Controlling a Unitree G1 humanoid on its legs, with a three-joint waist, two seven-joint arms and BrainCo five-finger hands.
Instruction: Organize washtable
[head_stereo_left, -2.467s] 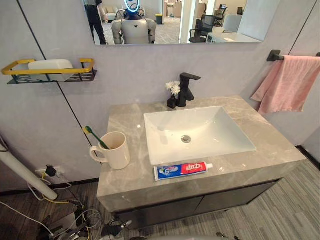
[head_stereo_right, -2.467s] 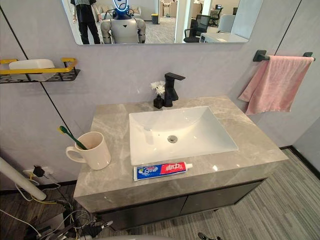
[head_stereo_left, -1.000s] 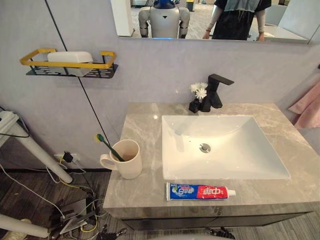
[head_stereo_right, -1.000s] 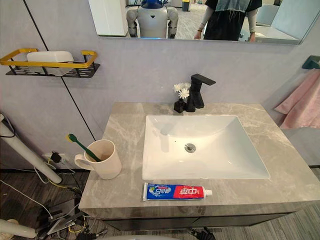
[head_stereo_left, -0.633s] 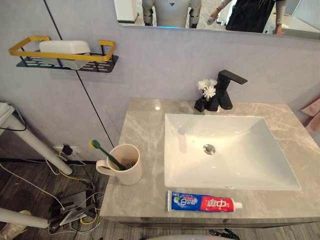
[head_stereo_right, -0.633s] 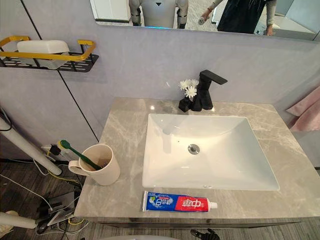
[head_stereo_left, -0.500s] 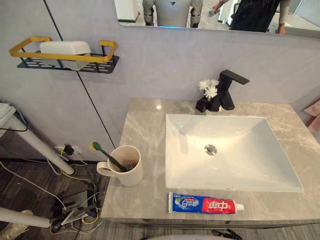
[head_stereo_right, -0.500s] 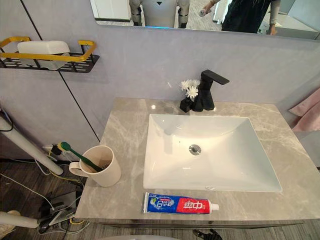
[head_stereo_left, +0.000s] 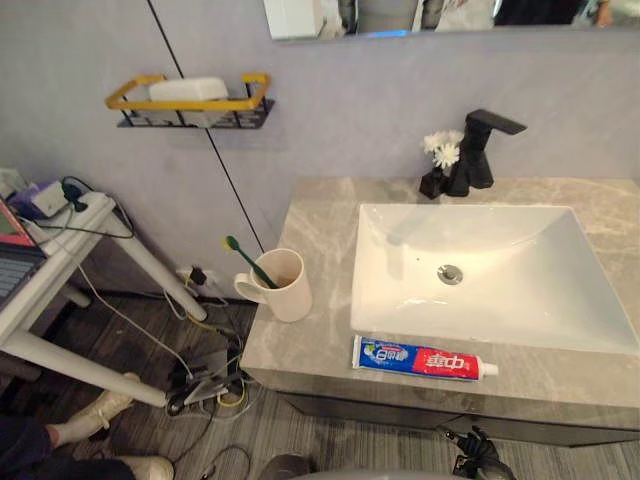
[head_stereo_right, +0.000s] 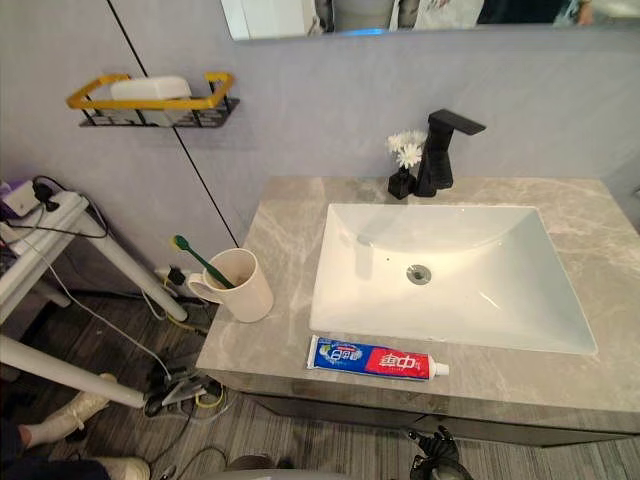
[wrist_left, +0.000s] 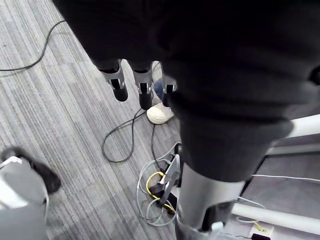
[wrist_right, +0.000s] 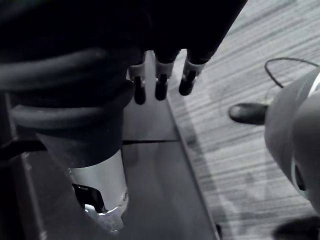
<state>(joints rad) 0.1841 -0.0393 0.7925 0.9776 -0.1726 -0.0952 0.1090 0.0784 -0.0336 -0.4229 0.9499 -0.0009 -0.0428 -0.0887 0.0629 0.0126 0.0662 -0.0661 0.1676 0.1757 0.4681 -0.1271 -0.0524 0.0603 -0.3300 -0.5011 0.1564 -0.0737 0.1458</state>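
A blue and red toothpaste tube (head_stereo_left: 425, 360) lies flat along the front edge of the grey marble countertop (head_stereo_left: 310, 215), in front of the white sink basin (head_stereo_left: 570, 290). A cream cup (head_stereo_left: 283, 286) stands at the counter's left end with a green toothbrush (head_stereo_left: 248, 262) leaning out of it. My left hand (wrist_left: 142, 90) hangs over the floor with relaxed fingers and holds nothing. My right hand (wrist_right: 161, 82) hangs beside the dark cabinet front (wrist_right: 150, 175), fingers straight and empty.
A black faucet (head_stereo_left: 480, 150) and a small vase of white flowers (head_stereo_left: 440, 160) stand behind the basin. A yellow-railed wall shelf (head_stereo_left: 190, 100) holds a white soap bar. A white side table (head_stereo_left: 60, 260), floor cables (head_stereo_left: 205, 380) and a person's shoes (head_stereo_left: 90, 415) are at the left.
The camera has shifted, so the counter sits further right and more floor and the side table show at the left. Nothing on the counter has moved.
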